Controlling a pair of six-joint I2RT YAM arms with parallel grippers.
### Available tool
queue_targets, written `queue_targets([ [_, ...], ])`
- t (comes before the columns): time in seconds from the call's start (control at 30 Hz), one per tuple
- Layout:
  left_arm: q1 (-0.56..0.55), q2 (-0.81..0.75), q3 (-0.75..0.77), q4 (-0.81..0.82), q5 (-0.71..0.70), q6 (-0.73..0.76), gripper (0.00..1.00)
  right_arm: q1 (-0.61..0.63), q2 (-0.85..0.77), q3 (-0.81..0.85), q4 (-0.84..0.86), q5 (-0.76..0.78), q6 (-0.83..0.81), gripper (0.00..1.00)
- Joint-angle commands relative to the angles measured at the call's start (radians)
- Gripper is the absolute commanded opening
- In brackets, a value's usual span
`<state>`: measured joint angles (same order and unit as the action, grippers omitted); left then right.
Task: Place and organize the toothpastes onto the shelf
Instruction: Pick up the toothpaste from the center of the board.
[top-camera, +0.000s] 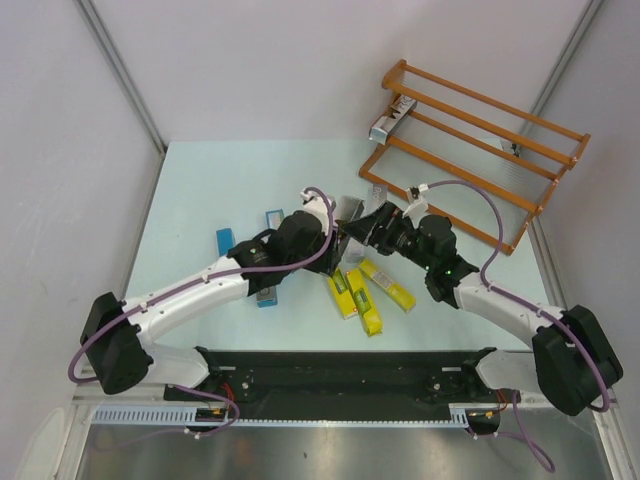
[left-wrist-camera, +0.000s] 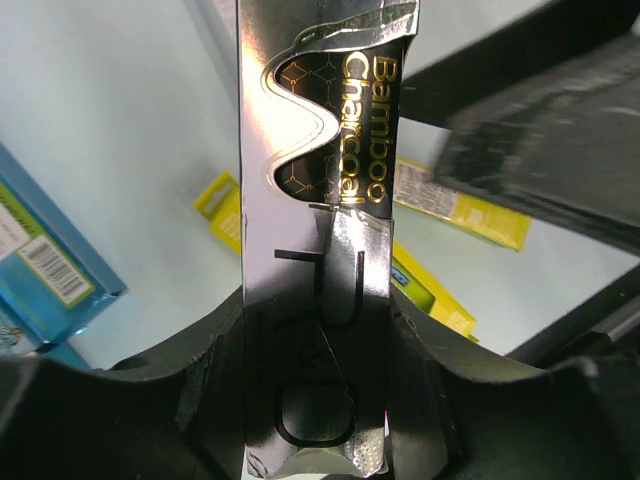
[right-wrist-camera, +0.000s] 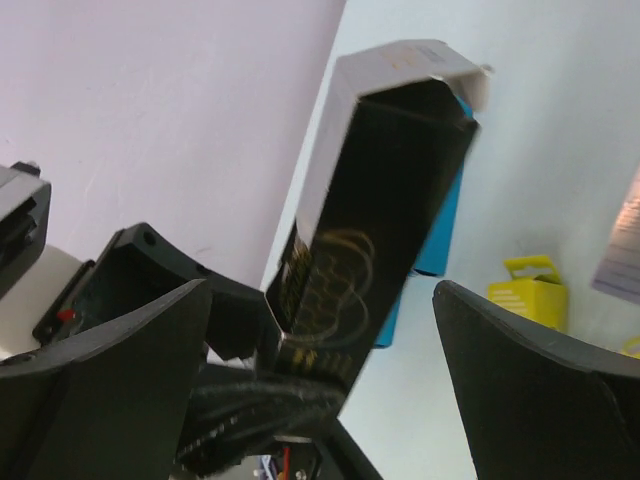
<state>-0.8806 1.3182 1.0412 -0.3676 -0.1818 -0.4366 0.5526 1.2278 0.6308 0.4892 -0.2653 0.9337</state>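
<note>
Arms (top-camera: 190, 295) meet mid-table overhead. At two o'clock the shelf (top-camera: 490, 99) holds one grey carton (top-camera: 388, 122), while yellow cartons (top-camera: 367, 305) and blue cartons (top-camera: 224, 241) lie loose. Left wrist: left gripper (left-wrist-camera: 318, 320) clamps silver carton (left-wrist-camera: 310, 200). Right wrist: right gripper (right-wrist-camera: 322, 290) gapes, empty, flanking it.

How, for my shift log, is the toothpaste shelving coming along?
Done: one silver carton lies on the shelf. In hand: the left gripper grips a Bamboo Charcoal carton, with the open right gripper straddling it. Left: three yellow cartons and blue cartons on the table.
</note>
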Motion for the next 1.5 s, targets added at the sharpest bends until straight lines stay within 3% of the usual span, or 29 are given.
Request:
queue_targets([
  [0.0, -0.041, -0.013, 0.026, 0.041, -0.033, -0.033, 0.4, 0.02, 0.038, 0.004, 0.164, -0.045, 0.057, 0.98],
  [0.1, -0.055, -0.016, 0.039, 0.038, -0.03, -0.039, 0.4, 0.023, 0.05, 0.003, 0.173, -0.049, 0.062, 0.95],
  [0.17, -0.064, -0.02, 0.043, 0.041, -0.03, -0.04, 0.4, 0.024, 0.052, 0.004, 0.173, -0.048, 0.063, 0.84],
  [0.2, -0.066, -0.019, 0.049, 0.038, -0.036, -0.04, 0.4, 0.023, 0.05, 0.003, 0.176, -0.054, 0.065, 0.73],
  [0.27, -0.07, -0.017, 0.056, 0.03, -0.044, -0.04, 0.41, 0.024, 0.047, 0.003, 0.178, -0.057, 0.071, 0.67],
  [0.3, -0.072, -0.019, 0.059, 0.026, -0.047, -0.04, 0.41, 0.024, 0.044, 0.004, 0.178, -0.061, 0.074, 0.59],
  [0.5, -0.089, -0.013, 0.062, 0.022, -0.057, -0.039, 0.43, 0.026, 0.024, 0.004, 0.15, -0.051, 0.068, 0.38],
  [0.67, -0.089, -0.019, 0.063, 0.003, -0.079, -0.036, 0.58, 0.023, 0.01, 0.003, 0.143, -0.057, 0.056, 0.32],
  [0.73, -0.09, -0.03, 0.062, 0.007, -0.074, -0.036, 0.73, 0.015, 0.001, 0.003, 0.138, -0.063, 0.045, 0.31],
  [0.87, -0.084, -0.072, 0.045, 0.065, 0.03, -0.019, 0.9, -0.003, -0.022, 0.003, 0.112, -0.087, 0.017, 0.3],
  [0.9, -0.084, -0.091, 0.043, 0.079, 0.039, -0.014, 0.98, -0.014, -0.028, 0.004, 0.106, -0.095, 0.001, 0.3],
  [1.03, -0.066, -0.137, 0.056, 0.082, 0.056, 0.025, 1.0, -0.049, -0.076, -0.009, 0.095, -0.149, -0.035, 0.3],
  [1.13, 0.003, -0.18, 0.042, 0.111, 0.172, 0.024, 1.0, -0.086, -0.099, -0.02, 0.092, -0.199, -0.067, 0.3],
  [1.3, 0.25, -0.254, -0.049, 0.342, 0.636, -0.103, 1.0, -0.132, -0.148, -0.031, 0.086, -0.291, -0.127, 0.29],
  [1.47, 0.356, -0.183, -0.035, 0.498, 0.919, -0.186, 1.0, -0.135, -0.18, -0.033, 0.116, -0.396, -0.187, 0.29],
])
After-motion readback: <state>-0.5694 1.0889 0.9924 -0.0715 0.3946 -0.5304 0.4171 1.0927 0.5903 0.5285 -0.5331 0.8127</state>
